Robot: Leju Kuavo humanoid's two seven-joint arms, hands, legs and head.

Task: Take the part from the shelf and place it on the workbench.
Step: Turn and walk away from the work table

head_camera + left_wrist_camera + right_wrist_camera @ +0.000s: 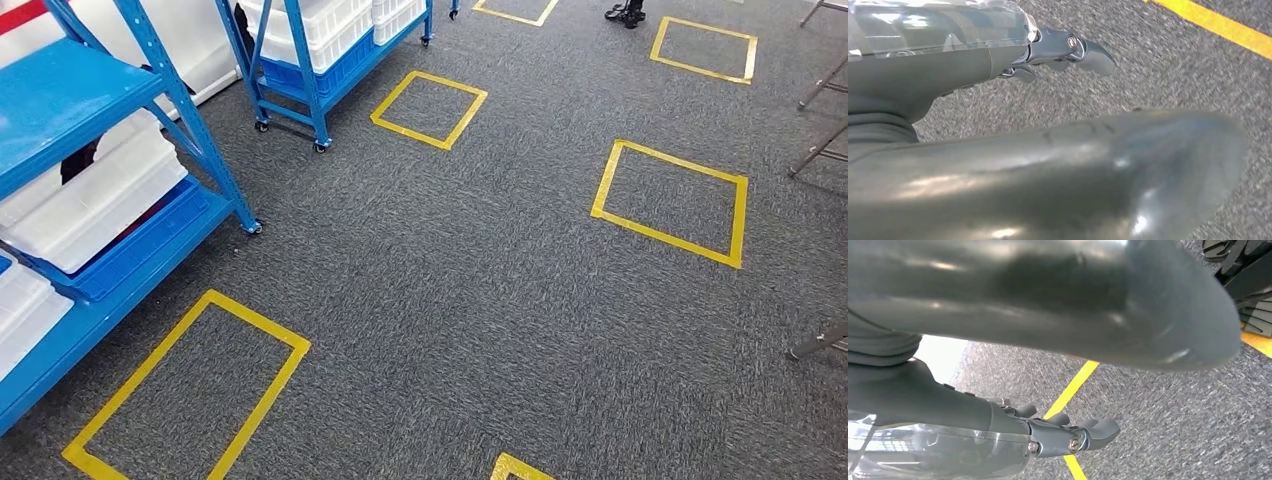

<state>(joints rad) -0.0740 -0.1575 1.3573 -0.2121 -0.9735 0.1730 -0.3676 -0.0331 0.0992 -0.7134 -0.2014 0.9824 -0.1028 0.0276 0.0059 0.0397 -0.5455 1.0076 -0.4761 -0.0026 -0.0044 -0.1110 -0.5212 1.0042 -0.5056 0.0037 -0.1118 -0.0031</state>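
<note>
standing at the head view's left, blue metal shelves [70, 95] carry white plastic bins [95, 200] over speckled grey carpet [480, 300] marked with yellow tape squares [668, 203]; which part is wanted, i cannot tell. left wrist view: left hand [1058, 50], smooth grey fingers spread, holding nothing. right wrist view: right hand [1058, 432] likewise.

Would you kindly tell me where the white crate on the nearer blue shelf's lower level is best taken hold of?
Probably by its long front rim, coming from the open aisle side: the white crate sits in a blue tray, and the blue shelf board above seems to block a reach from overhead.
</note>
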